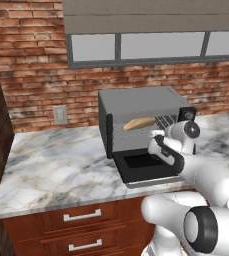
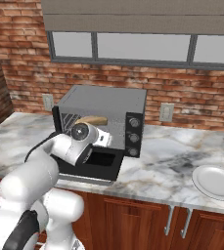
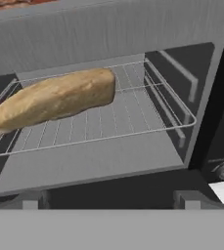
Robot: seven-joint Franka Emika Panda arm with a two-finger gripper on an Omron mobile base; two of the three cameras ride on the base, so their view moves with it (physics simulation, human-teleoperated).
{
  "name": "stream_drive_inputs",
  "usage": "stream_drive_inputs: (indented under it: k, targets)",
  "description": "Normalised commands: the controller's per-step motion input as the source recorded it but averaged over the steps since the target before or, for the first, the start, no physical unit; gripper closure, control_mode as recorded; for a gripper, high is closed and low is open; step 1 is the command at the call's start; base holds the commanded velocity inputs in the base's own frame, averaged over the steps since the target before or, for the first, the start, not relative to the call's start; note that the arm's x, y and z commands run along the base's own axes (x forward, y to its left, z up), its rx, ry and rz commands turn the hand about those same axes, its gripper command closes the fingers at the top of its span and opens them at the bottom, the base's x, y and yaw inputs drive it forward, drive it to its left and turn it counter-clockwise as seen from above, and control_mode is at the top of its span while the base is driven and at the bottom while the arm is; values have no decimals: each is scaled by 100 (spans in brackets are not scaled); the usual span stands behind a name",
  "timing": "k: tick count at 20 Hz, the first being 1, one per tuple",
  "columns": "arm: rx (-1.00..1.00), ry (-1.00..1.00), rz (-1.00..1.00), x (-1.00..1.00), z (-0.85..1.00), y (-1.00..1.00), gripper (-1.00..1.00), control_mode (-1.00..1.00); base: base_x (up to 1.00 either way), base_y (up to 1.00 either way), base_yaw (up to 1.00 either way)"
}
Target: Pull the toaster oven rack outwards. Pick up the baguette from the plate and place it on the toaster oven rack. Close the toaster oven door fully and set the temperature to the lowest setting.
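Fingers spread wide and empty in the hand view, gripper [image 3: 108,207] low before the toaster oven [image 3: 133,34], where the baguette [image 3: 52,100] lies slantwise on the toaster oven rack [image 3: 133,117], delivered, so the hand seems free for the door. From the left base view, the toaster oven door [image 1: 143,167] hangs dropped flat, the arm over it, though its bar handle is likely hidden there. Over in the right base view, the plate [image 2: 216,181] sits bare, well apart on the counter [image 2: 172,161], and the knobs [image 2: 132,129] await.
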Motion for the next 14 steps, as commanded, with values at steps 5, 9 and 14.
stream_drive_inputs:
  k: [5, 9, 14]
  targets:
    - [1, 4, 0, -48, 68, -14, -100, -100, 0, 0, 0]
    - [0, 5, 0, -74, 45, -18, -100, -100, 0, 0, 0]
    - [0, 0, -3, -69, 9, -37, -100, -100, 0, 0, 0]
